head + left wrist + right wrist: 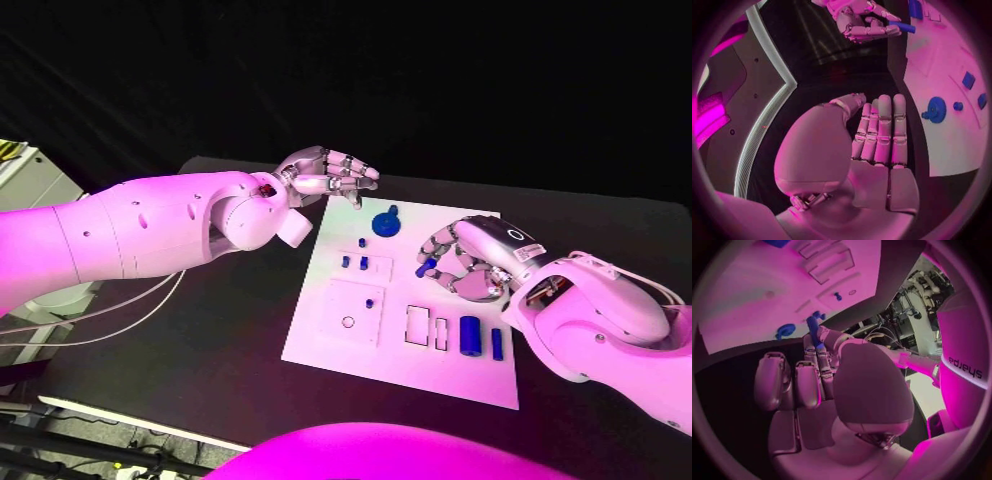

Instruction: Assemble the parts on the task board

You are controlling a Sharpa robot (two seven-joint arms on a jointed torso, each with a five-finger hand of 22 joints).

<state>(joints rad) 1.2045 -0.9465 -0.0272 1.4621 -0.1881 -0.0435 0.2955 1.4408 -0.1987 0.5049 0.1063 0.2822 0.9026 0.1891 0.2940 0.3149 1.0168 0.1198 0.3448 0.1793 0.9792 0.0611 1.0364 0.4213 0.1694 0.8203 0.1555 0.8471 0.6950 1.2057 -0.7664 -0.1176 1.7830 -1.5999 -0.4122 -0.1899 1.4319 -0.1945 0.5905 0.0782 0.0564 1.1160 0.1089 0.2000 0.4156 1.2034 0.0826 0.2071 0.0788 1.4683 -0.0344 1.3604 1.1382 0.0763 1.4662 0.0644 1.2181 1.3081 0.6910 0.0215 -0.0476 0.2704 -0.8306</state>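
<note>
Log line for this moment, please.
right hand: holds blue peg above task board | left hand: holds nothing, at board's far-left corner | gear: on board

A big black table (pixel 231 330) fills most of the head view. Behind it hangs a dark black curtain (pixel 433 80), with soft folds. On the far left stands something white, like a cabinet (pixel 29 180). White cables (pixel 101 315) hang down beside the table. Down low at the left are a pale strip (pixel 130 420) and some dark bars on the floor.
</note>
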